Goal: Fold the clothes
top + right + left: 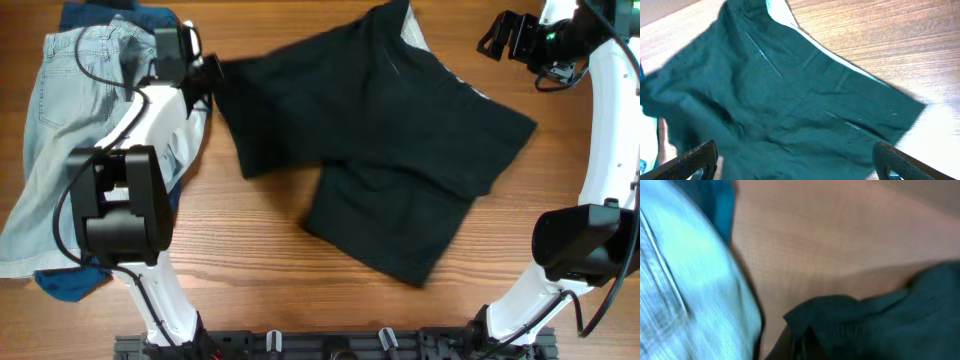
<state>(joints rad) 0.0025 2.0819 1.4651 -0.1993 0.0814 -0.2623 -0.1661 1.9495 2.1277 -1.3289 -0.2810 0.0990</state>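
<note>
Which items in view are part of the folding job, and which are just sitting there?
Part of the job:
- black shorts, mid-table, one corner drawn to the left gripper
- light-blue denim, under the left arm
- dark-blue piece, poking out from beneath the denim

Just there:
- wooden table
- black rail along the near edge

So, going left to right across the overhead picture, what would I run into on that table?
light-blue denim → left gripper → black shorts → right arm
</note>
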